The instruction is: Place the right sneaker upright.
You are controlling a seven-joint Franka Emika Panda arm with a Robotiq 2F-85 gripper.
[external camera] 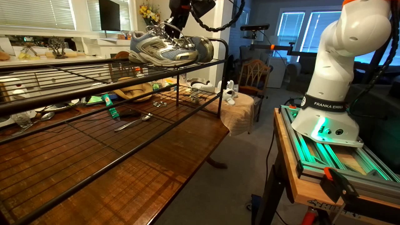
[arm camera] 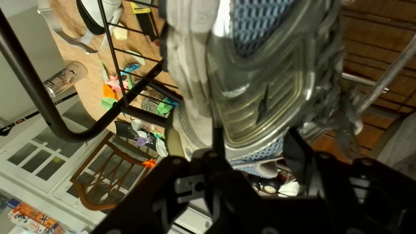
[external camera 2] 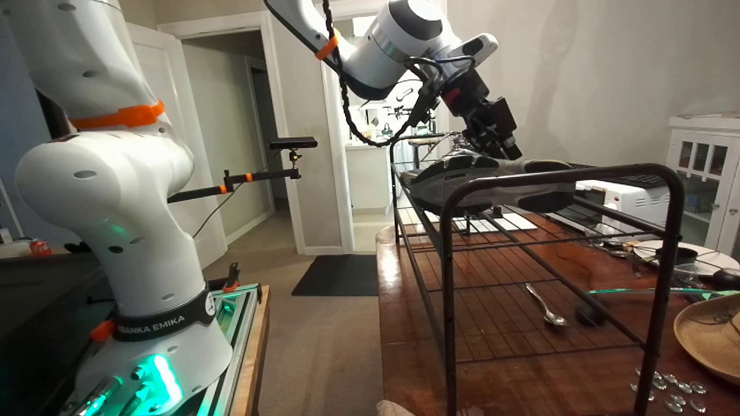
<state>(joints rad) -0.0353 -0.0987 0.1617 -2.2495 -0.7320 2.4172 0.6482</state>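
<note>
The right sneaker (arm camera: 266, 84), silver-grey with blue mesh, lies tipped on its side at the end of the black rack's top shelf (external camera: 93, 89). Its pale and dark sole faces out in an exterior view (external camera 2: 462, 182); its toe shows behind its twin in an exterior view (external camera: 204, 50). The twin sneaker (external camera: 161, 51) stands beside it, soles down; its edge shows in the wrist view (arm camera: 399, 146). My gripper (arm camera: 255, 133) is partly closed around the tipped sneaker's rear side, one finger by the sole edge, one at the collar. The fingertips are partly hidden in an exterior view (external camera: 173, 32).
The rack's raised end rail (external camera 2: 555, 176) stands right beside the sole. The rack stands on a brown table (external camera: 175, 150) holding a spoon (external camera 2: 546, 306), a straw hat (external camera 2: 714, 329) and glass pieces (external camera 2: 670, 384). A cloth-covered table (external camera: 240, 112) stands beyond the rack's end.
</note>
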